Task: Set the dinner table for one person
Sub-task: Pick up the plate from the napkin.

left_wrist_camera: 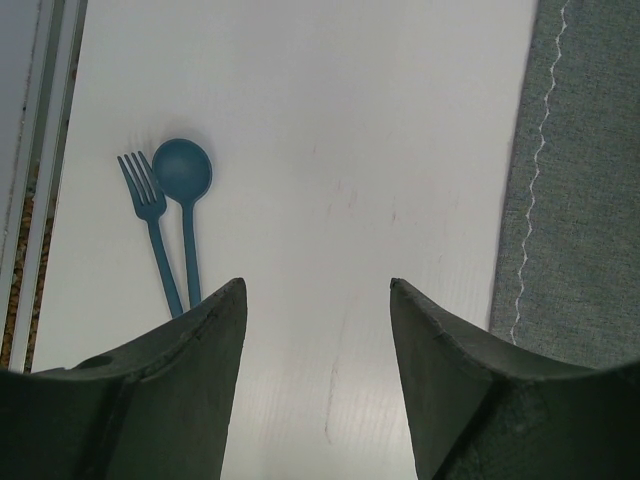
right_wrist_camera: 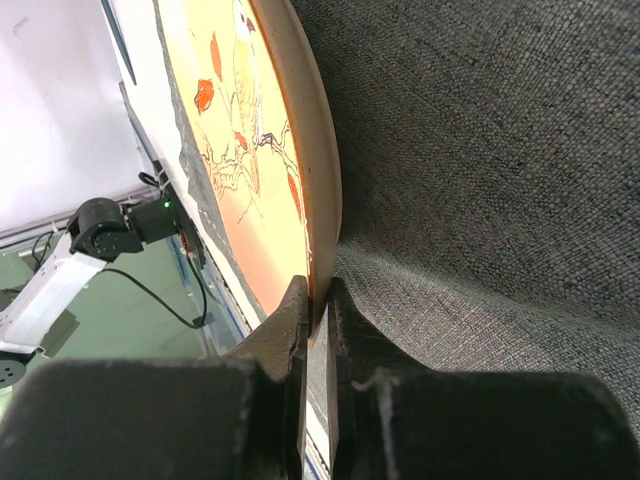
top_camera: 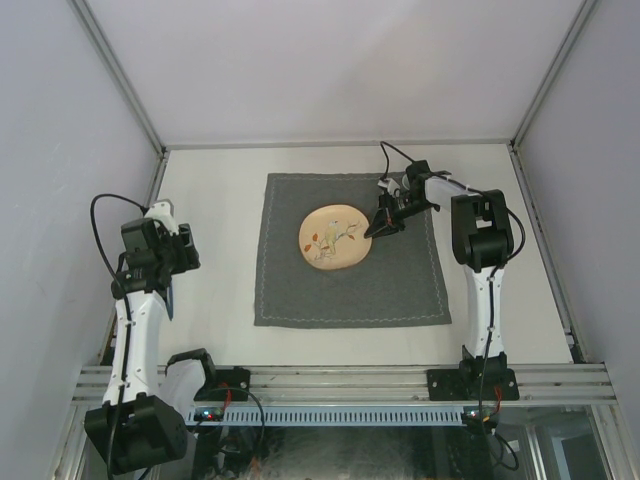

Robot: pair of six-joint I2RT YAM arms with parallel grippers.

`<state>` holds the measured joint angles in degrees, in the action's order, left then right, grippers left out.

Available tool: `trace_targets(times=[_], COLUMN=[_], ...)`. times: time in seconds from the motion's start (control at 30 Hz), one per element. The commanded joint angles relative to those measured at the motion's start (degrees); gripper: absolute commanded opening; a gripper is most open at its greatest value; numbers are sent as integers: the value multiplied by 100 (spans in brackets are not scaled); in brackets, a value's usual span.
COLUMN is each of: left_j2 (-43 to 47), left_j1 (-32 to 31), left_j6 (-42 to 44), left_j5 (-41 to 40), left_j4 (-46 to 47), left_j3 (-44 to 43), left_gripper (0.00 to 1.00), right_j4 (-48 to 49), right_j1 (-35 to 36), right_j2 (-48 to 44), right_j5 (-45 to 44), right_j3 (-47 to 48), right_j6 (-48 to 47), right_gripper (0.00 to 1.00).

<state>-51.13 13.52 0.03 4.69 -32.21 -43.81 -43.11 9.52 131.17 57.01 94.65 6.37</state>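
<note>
The right end effector (right_wrist_camera: 318, 300) clamps the rim of the one plate (right_wrist_camera: 270, 130), which is on the single grey cloth (right_wrist_camera: 480, 200). The left end effector (left_wrist_camera: 318, 290) gapes over bare tabletop (left_wrist_camera: 330, 130). One fork (left_wrist_camera: 148, 210) and one spoon (left_wrist_camera: 183, 178) lie ahead-left near the rail (left_wrist_camera: 45, 150), and the cloth's edge is at right.

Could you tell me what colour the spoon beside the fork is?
The spoon is dark teal blue, seen best in the left wrist view.

Robotics lab, white enclosure walls (top_camera: 60, 100), metal-railed dinner table (top_camera: 215, 200)

Coarse-woven grey cloth (right_wrist_camera: 480, 150), glossy painted plate (right_wrist_camera: 250, 150), smooth blue plastic fork (left_wrist_camera: 143, 195) and spoon (left_wrist_camera: 182, 172)
</note>
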Motion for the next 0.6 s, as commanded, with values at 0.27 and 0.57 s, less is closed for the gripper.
trace_targets(times=[0.27,0.57], left_j2=[38,82], left_j1=[26,18], left_j6=[96,135], left_j5=[49,45], left_j4=[233,228], left_j3=[225,258], left_gripper=[64,64], right_j4=[269,294], right_j1=[-26,-115], right_j2=[-798,-934], right_j5=[1103,1220], right_j3=[-166,-186], right_j6=[318,347], right_gripper=[0,0])
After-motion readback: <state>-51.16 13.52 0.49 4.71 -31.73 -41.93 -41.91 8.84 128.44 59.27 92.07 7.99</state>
